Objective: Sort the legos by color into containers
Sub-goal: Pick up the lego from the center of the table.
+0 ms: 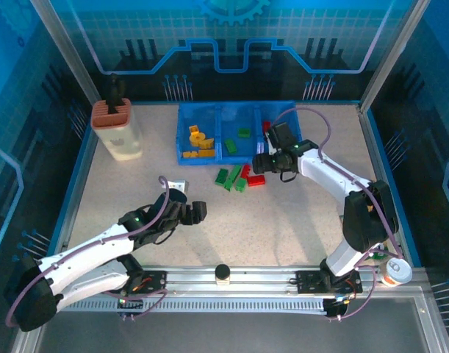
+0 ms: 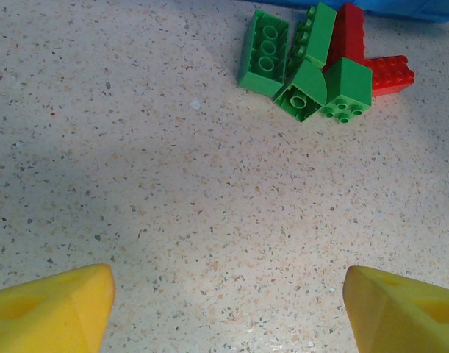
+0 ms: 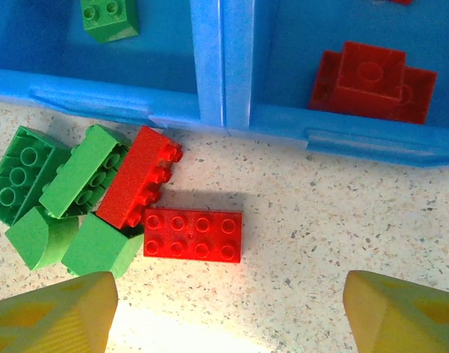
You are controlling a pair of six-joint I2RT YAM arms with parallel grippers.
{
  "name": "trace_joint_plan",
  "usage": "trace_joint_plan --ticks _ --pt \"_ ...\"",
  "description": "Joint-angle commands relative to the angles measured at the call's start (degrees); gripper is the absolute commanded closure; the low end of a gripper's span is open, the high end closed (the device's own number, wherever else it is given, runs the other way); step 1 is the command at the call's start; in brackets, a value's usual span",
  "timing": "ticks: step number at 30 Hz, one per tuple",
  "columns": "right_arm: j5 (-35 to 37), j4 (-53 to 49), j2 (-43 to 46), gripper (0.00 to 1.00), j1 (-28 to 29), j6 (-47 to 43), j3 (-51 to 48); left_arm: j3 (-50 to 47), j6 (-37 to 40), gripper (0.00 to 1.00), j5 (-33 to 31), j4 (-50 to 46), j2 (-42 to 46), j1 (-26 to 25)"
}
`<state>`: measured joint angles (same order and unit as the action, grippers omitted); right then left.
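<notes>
The blue three-compartment bin stands at the back centre. It holds yellow legos on the left, green ones in the middle and red ones on the right. In front of it lies a loose pile of green bricks and two red bricks, one flat and one on its side. My right gripper hovers open just this side of the flat red brick, holding nothing. Nearer the front, my left gripper is open over bare table, with the same pile ahead of it.
A cream holder with a rust-red top stands at the back left. A small white object lies by the left arm. A cup sits at the near right corner. Blue walls enclose the table.
</notes>
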<state>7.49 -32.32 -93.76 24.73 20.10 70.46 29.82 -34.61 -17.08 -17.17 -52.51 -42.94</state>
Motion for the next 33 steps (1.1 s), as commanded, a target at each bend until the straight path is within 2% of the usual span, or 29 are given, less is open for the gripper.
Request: trace_joint_plan --ticks 1,11,20,33 --pt "0.4 1.4 -0.7 0.19 1.9 0.5 -0.6 -0.6 -0.8 0.18 0.7 1.3 -0.1 -0.3" --pt "-0.5 1.7 -5.4 0.28 9.4 -1.3 1.1 -0.6 -1.3 0.18 0.6 1.1 0.0 -0.3" --pt "1.7 -0.7 -12.1 0.34 13.9 3.5 4.6 -1.0 -2.0 0.18 0.1 0.2 0.8 -0.4" --pt "6.5 -5.0 -19.8 0.39 16.0 7.5 9.6 -2.1 -1.9 0.19 -0.6 -0.6 2.6 -0.3"
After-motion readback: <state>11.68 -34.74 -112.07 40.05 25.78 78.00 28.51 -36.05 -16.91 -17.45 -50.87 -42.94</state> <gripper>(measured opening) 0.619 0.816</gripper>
